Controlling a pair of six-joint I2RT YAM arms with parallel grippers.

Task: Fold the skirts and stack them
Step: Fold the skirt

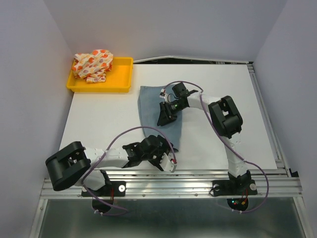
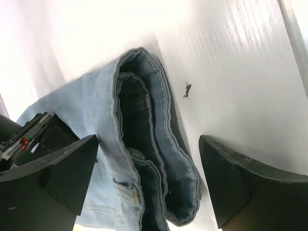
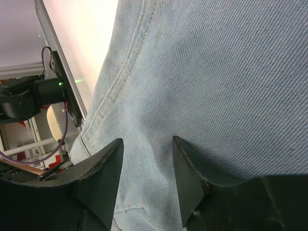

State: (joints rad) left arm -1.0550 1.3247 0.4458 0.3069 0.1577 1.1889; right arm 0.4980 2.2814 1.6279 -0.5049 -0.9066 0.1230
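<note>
Left end effector [image 2: 147,166] released, jaws wide, straddling the near hem of the denim skirt [image 1: 152,106] (mid-table, hem rolled double). Right end effector [image 3: 147,161] rests on the denim farther back, jaws slightly parted, nothing visibly pinched. Spotted skirt [image 1: 93,64] is bunched in the yellow tray [image 1: 122,82], far left. For the fold, I'd close low on both hem layers and lift clear while the right pins the cloth.
</note>
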